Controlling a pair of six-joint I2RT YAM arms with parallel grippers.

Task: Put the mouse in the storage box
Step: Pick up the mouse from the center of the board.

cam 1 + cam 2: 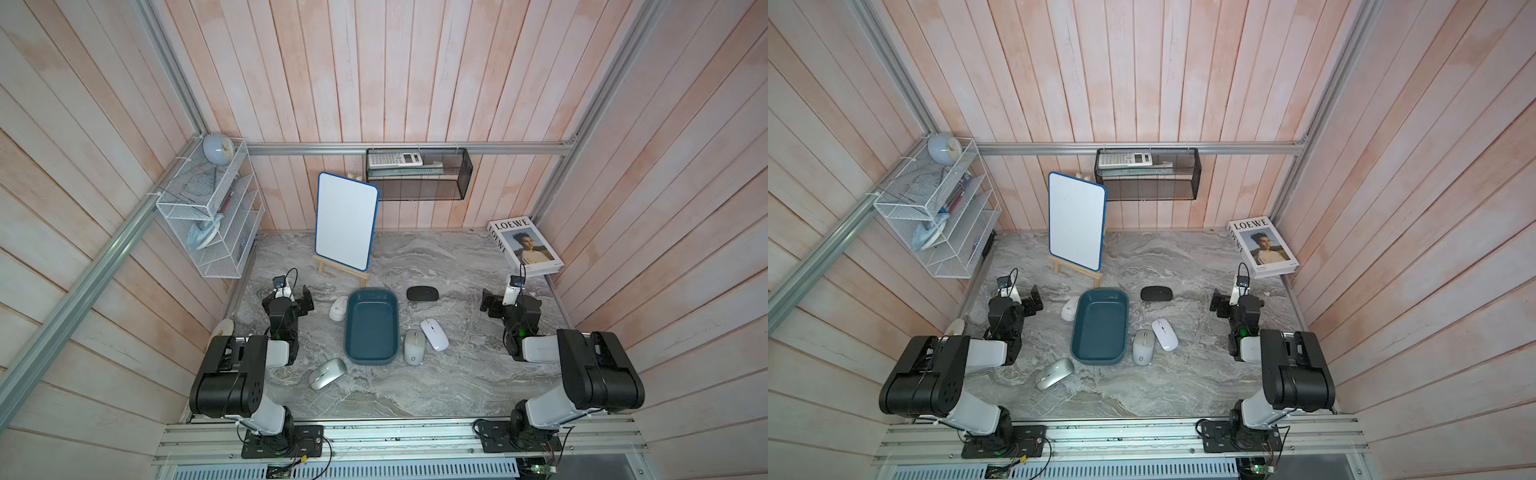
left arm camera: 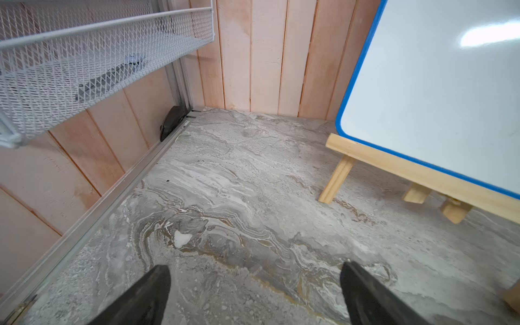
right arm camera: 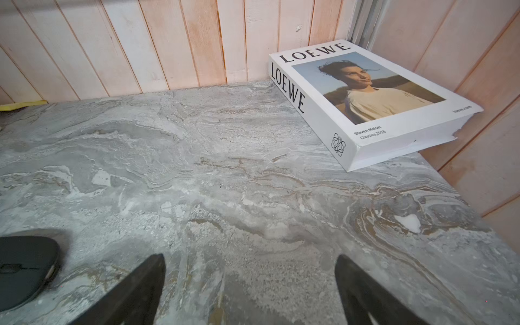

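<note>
The dark teal, shallow plastic storage box stood with its floor bare. Outside it lay a white mouse at ten o'clock, a black mouse at one and a silver mouse at seven. The black wire-mesh basket held a white calculator. The left gripper and right gripper had their fingers spread.

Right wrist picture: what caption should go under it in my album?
Open right gripper above the marble table, black mouse to one side, LOEWE book in the corner.
</note>
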